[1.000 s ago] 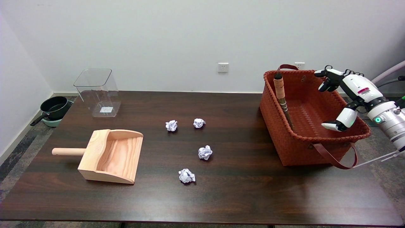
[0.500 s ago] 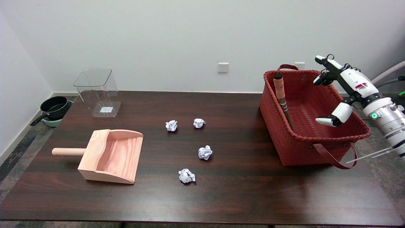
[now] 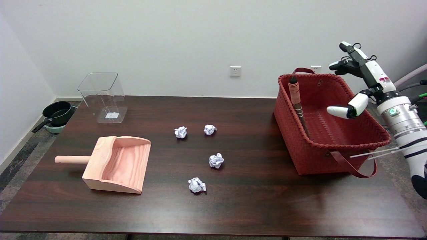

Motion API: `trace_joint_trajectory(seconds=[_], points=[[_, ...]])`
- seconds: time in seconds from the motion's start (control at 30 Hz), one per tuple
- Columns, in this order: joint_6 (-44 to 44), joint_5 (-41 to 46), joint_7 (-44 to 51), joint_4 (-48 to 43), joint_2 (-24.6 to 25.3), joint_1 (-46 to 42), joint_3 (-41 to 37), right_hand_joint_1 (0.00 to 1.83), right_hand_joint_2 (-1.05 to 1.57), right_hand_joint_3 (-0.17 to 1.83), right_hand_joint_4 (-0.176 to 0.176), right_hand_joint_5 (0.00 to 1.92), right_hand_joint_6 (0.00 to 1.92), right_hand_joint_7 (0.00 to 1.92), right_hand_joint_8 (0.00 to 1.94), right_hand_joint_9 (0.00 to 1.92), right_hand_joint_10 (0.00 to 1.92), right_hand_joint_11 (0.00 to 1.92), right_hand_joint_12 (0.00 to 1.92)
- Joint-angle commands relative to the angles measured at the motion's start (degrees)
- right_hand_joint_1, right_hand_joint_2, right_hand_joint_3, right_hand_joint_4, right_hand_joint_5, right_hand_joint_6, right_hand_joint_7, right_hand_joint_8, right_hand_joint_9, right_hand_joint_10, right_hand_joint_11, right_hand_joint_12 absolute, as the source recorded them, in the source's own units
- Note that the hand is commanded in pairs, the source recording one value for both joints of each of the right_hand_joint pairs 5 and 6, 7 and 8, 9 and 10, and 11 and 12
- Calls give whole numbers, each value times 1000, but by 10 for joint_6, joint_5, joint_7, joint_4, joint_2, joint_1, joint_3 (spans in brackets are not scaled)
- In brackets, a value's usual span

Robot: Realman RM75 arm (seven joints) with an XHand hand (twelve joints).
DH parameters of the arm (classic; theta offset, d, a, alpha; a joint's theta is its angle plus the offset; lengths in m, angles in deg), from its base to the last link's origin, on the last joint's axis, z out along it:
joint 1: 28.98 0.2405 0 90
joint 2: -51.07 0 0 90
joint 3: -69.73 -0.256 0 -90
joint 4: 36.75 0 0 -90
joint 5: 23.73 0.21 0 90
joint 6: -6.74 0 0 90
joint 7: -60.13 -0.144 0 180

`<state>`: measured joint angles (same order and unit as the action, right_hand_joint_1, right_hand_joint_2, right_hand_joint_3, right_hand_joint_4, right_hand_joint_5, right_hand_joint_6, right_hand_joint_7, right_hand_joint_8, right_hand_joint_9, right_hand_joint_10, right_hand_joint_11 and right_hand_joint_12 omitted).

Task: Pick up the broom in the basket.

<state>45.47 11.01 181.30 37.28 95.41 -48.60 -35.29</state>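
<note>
Nothing of the pickup itself is done yet, as far as we can judge: the broom [image 3: 297,100] leans untouched against the left wall of the woven red basket [image 3: 333,151], its wrapped handle end poking up just above the left rim near the far corner and its dark shaft slanting down into the basket, where the lower end is hidden behind the near wall. Our right hand [image 3: 358,80] hangs in the air over the basket's right side, above rim height, with its fingers spread wide and nothing between them; the thumb points left toward the middle of the basket while the other fingers reach up and away toward the far wall. We see clear space between the hand and the broom, only part of the width of the basket's inside lying between them. What is left, then, is nearly all of the work: we have to carry the hand leftward across the basket, bring the fingers around the handle near its upper end, close on it, and lift it free. On the counter [image 3: 260,206] to the left, the crumpled paper balls [image 3: 216,160], the wooden dustpan [image 3: 115,165] and the clear bin [image 3: 103,98] sit well apart from the basket.
</note>
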Motion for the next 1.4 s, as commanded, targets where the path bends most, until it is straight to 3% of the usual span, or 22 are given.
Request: trace_joint_trajectory(seconds=[0.03, 0.43, 0.7, 1.2, 1.4], points=[[-27, 247, -95, 18, -13, 56, 144, 1240, -585, 1289, 0, 157, 157, 573, 573, 525, 525, 584, 584], [-64, 243, -199, -25, -35, 134, 247, 1218, -594, 1260, 0, 188, 188, 450, 450, 540, 540, 600, 600], [-64, 242, -202, -27, -35, 157, 268, 1215, -578, 1248, 0, 185, 185, 452, 452, 518, 518, 576, 576], [-50, 213, -243, -91, -26, 281, 401, 1212, -533, 1173, 0, 158, 158, 493, 493, 503, 503, 549, 549], [-50, 206, -256, -103, -26, 291, 412, 1213, -526, 1161, 0, 159, 159, 511, 511, 508, 508, 551, 551]])
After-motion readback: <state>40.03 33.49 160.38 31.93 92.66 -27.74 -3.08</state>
